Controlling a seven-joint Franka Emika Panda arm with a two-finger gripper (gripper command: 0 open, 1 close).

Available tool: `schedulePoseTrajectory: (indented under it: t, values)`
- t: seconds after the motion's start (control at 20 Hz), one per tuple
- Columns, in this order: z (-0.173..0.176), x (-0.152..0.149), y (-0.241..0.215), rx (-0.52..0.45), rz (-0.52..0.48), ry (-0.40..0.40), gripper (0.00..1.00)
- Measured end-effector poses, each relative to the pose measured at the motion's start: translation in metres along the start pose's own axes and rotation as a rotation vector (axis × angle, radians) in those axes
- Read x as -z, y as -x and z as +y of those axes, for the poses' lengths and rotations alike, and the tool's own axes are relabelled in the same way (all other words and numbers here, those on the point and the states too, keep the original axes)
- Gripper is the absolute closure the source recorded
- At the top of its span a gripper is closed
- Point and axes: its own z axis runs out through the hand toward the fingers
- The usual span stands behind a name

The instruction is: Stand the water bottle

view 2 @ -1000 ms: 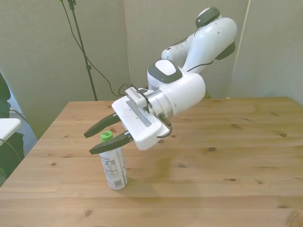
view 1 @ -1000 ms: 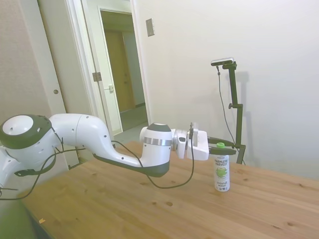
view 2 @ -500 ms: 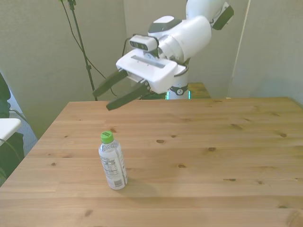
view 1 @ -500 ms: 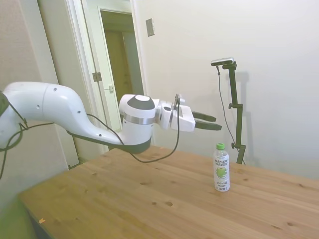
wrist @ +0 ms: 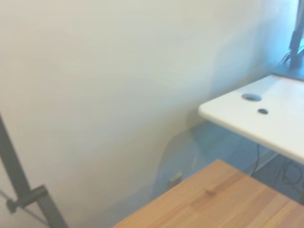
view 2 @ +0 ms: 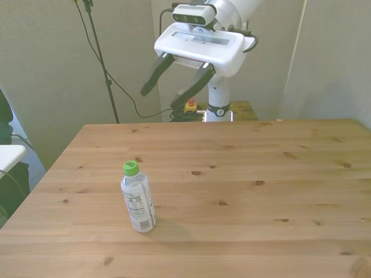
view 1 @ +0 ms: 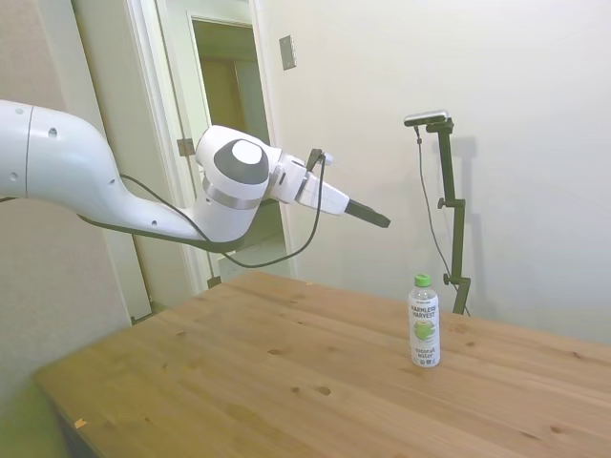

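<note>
Water bottle (view 2: 138,200) stands upright lower left on the tabletop (view 2: 261,197), my pincer (view 2: 174,91) hanging wide open and empty up top.

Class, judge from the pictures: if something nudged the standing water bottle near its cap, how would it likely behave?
The water bottle is tall and slim on a narrow base, so it would probably tip. Its round body would likely roll on the bare table. Thin plastic suggests it is light.
</note>
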Motion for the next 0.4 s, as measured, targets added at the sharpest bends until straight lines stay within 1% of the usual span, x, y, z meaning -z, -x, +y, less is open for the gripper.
schedulePoseTrajectory:
  t: [0.25,0.4]
  values:
    - [-0.005,0.028,0.01,0.095,-0.163,0.034,0.0]
    - [-0.003,0.063,0.003,0.151,-0.261,0.048,0.0]
